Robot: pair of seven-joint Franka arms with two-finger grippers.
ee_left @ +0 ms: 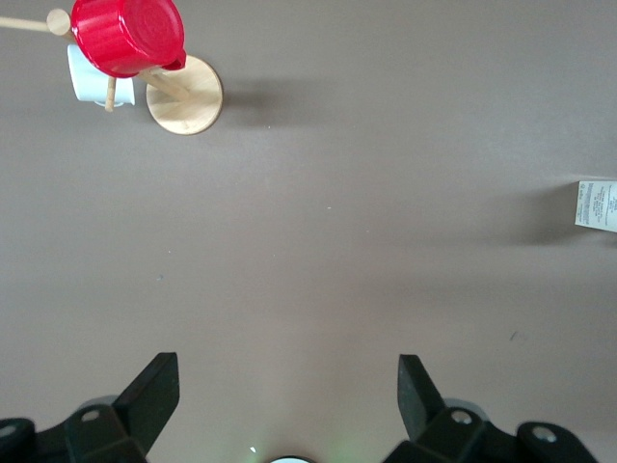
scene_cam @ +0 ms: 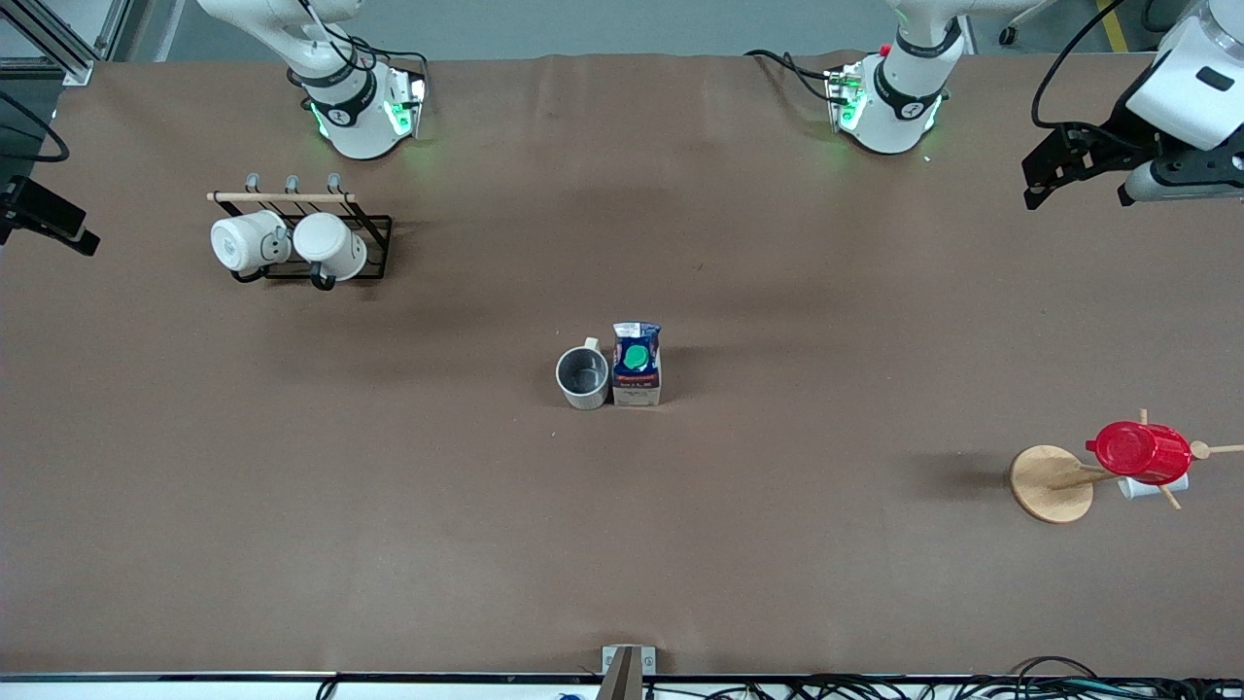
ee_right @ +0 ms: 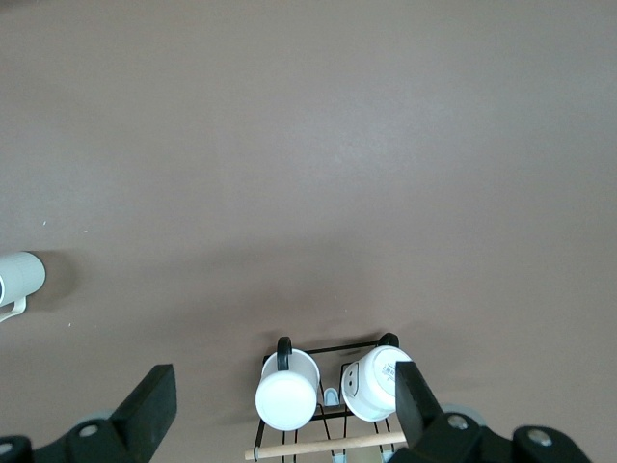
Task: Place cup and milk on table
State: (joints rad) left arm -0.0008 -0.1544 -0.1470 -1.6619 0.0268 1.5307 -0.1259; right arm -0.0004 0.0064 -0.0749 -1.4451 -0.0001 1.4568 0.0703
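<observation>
Brown covering runs across the whole counter (scene_cam: pixel 777 544), and I see the cup (scene_cam: pixel 582 377) and the milk (scene_cam: pixel 637 365) standing upright at its middle, touching or nearly so, which I judge leaves the task done. My left hand (ee_left: pixel 288 395) hangs wide and empty over the left arm's end, near the wooden stand (scene_cam: pixel 1052 483) with the red cup (scene_cam: pixel 1139 452). My right hand (ee_right: pixel 286 405) hangs wide over the rack (ee_right: pixel 328 400) of white mugs (ee_right: pixel 286 401). A careless sweep could tip that carton into the cup.
</observation>
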